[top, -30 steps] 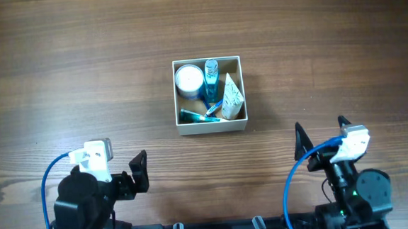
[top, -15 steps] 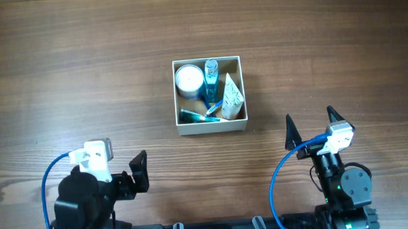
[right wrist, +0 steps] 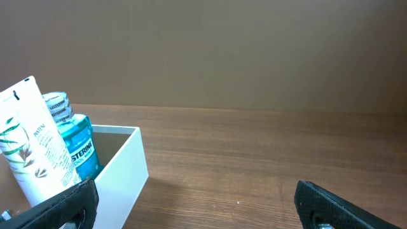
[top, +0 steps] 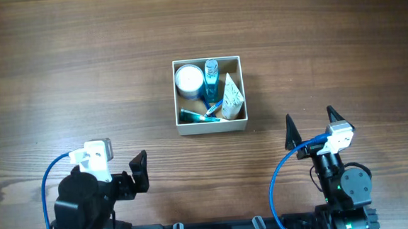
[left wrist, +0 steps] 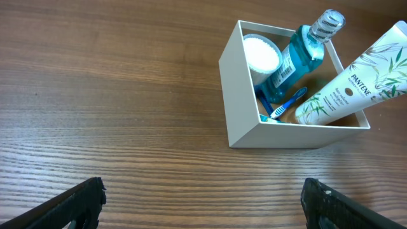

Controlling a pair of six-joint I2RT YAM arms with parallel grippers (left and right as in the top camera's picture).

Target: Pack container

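Observation:
The container [top: 175,102] is a square white-walled box in the middle of the table. It holds a round white jar [top: 188,80], a blue mouthwash bottle [top: 211,79], a white Pantene tube [top: 233,98] and a blue toothbrush [top: 198,115]. It also shows in the left wrist view [left wrist: 245,105] and the right wrist view [right wrist: 121,175]. My left gripper [top: 139,170] is open and empty near the front left. My right gripper [top: 310,128] is open and empty at the front right, apart from the container.
Brown wooden table [top: 66,66] all around. Both arm bases with blue cables sit along the front edge.
The right arm swung a little left and turned between one second and half a second ago. Since then nothing has moved. The left arm is still.

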